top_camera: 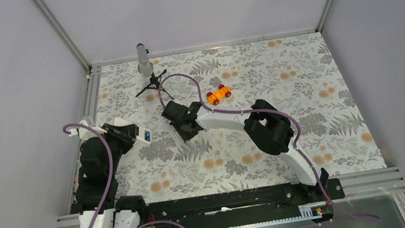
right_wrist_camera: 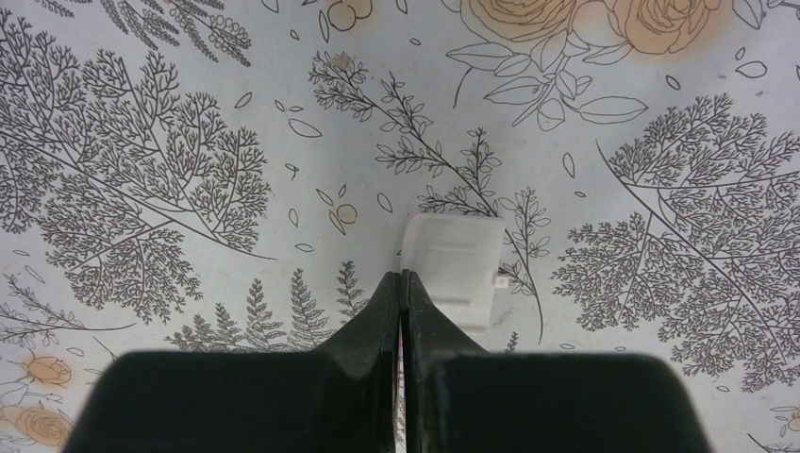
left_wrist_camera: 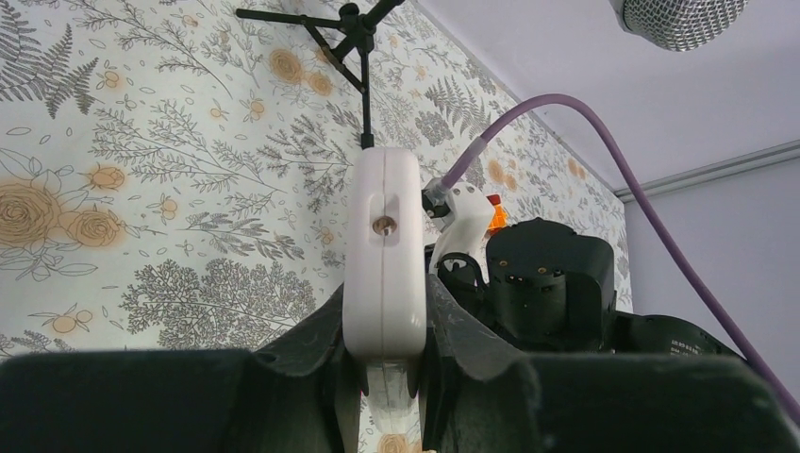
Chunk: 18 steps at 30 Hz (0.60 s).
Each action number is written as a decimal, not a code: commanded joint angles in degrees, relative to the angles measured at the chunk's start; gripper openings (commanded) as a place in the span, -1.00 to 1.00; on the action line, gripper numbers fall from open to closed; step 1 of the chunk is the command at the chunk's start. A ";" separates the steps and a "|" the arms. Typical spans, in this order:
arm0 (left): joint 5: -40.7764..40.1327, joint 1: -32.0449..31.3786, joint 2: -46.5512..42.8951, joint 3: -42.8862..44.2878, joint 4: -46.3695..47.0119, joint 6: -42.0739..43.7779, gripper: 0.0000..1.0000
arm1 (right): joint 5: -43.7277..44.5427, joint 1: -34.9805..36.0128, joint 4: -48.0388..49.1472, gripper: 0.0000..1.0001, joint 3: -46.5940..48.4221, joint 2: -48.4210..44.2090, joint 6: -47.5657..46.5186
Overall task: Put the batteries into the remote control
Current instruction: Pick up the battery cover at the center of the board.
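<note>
1. Grip on the remote control [left_wrist_camera: 382,255] is provided by the left gripper [left_wrist_camera: 383,332]. The white handset is clamped edge-on between its two fingers, at the centre of the left wrist view and at middle left of the overhead view, raised off the patterned table [right_wrist_camera: 141,142].
2. The right gripper [right_wrist_camera: 403,293] is seen at lower centre of its own wrist view, fingers pressed together with barely a slit between them. A small flat white cover [right_wrist_camera: 455,269] lies on the table against the right-hand fingertip. Whether its edge is pinched cannot be told.
3. The batteries are seen in no view. A blue patch on the remote's face in the overhead view is too small to be identified.
4. The step in hand is judged to be picking up the cover for the battery bay. If nothing has been caught, the fingers should be opened and set astride the cover's edge. So thin a piece is likely to slip, so it should be lifted slowly and kept level.
5. Before fitting, both cells should be confirmed seated. The remote should be held steady with its bay turned toward the cover, and the tabs should be aligned first.
6. The orange toy car [top_camera: 218,94], at upper centre of the overhead view, is well apart and can be ignored.
</note>
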 commanded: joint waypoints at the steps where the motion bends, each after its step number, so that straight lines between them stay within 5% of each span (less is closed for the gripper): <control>1: 1.10 0.35 -2.57 -1.88 5.95 -1.45 -1.00 | 0.62 -1.50 -1.40 -1.00 -1.76 -3.32 2.80; 10: 8.41 0.35 -3.63 -8.53 15.85 -6.49 -1.00 | -37.81 -14.24 23.60 -1.00 -19.82 -21.83 22.56; 18: 13.49 0.27 0.73 -10.73 31.78 -18.65 -1.00 | -46.13 -18.89 52.78 -1.00 -31.67 -37.97 44.31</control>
